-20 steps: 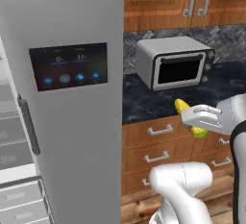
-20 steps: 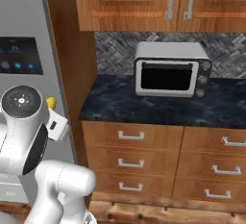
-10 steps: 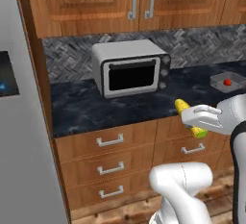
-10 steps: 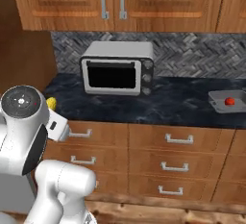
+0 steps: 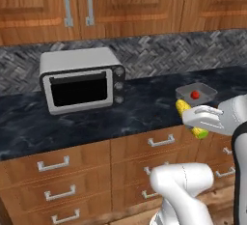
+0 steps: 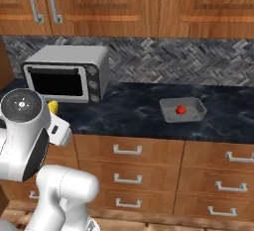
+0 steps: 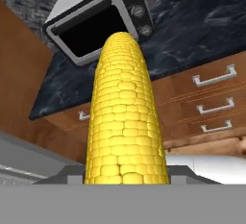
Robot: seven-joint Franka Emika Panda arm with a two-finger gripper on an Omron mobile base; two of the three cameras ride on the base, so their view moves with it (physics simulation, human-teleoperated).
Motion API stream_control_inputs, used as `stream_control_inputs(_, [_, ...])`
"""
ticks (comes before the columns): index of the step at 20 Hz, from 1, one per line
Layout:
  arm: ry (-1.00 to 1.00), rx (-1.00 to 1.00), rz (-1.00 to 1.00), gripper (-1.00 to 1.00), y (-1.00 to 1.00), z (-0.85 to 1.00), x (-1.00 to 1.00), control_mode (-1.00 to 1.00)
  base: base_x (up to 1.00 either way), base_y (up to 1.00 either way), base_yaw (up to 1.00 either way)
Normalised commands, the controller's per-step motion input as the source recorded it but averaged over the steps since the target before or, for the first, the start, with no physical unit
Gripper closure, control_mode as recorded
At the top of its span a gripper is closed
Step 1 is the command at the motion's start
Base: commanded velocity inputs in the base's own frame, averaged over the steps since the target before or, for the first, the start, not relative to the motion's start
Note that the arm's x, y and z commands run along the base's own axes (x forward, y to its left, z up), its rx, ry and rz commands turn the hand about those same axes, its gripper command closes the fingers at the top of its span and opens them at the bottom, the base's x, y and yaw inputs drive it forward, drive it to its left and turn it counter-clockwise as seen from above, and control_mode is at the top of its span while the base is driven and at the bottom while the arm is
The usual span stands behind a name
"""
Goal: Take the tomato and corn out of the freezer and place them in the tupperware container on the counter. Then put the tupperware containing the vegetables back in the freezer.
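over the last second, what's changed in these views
The base has driven to the right along the counter: the fridge has slid out of both base views, and the microwave has shifted left. The tupperware container with the tomato in it has come into sight. The gripper still holds the corn, carried the same way; nothing was let go.

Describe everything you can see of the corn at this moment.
The corn is a bright yellow cob with neat rows of kernels, rounded at its far tip. It is held in the claw, gripped around its middle, in the air in front of the wooden drawers, short of the counter. Nothing else touches it.
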Motion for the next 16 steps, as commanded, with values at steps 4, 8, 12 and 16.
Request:
stream_control_inputs(4, [0.00, 0.00, 0.00, 1.00, 0.00, 0.00, 0.00, 1.00, 0.61, -1.00, 0.00])
stream_control_inputs(8, [0.00, 0.00, 0.00, 1.00, 0.00, 0.00, 0.00, 1.00, 0.45, -1.00, 0.00])
stream_control_inputs(12, [0.00, 0.00, 0.00, 1.00, 0.00, 0.00, 0.00, 1.00, 0.61, -1.00, 0.00])
stream_control_inputs(16, [0.00, 0.00, 0.00, 1.00, 0.00, 0.00, 0.00, 1.00, 0.92, -0.68, 0.00])
